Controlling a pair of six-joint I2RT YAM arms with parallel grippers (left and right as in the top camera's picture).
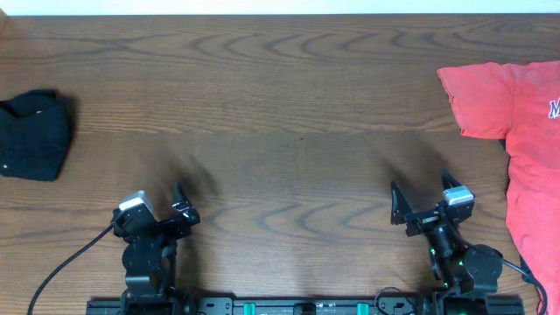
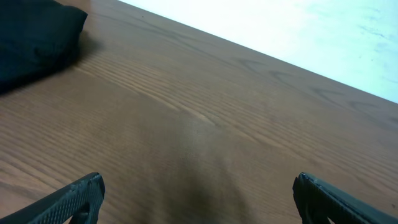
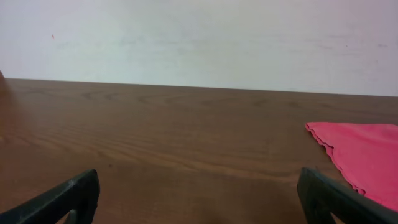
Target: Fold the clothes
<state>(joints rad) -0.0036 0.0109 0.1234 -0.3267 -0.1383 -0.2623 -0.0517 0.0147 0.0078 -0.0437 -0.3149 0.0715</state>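
The red T-shirt lies at the right edge of the brown wooden surface, with one short sleeve spread toward the middle and its body running out of the overhead view. A black cloth bundle sits at the far left edge, well apart from the shirt. Both arms are at the near edge. The left pincer is released, its fingers spread wide over bare wood and grasping nothing. The right pincer is likewise released and empty, near the shirt's sleeve but not touching it.
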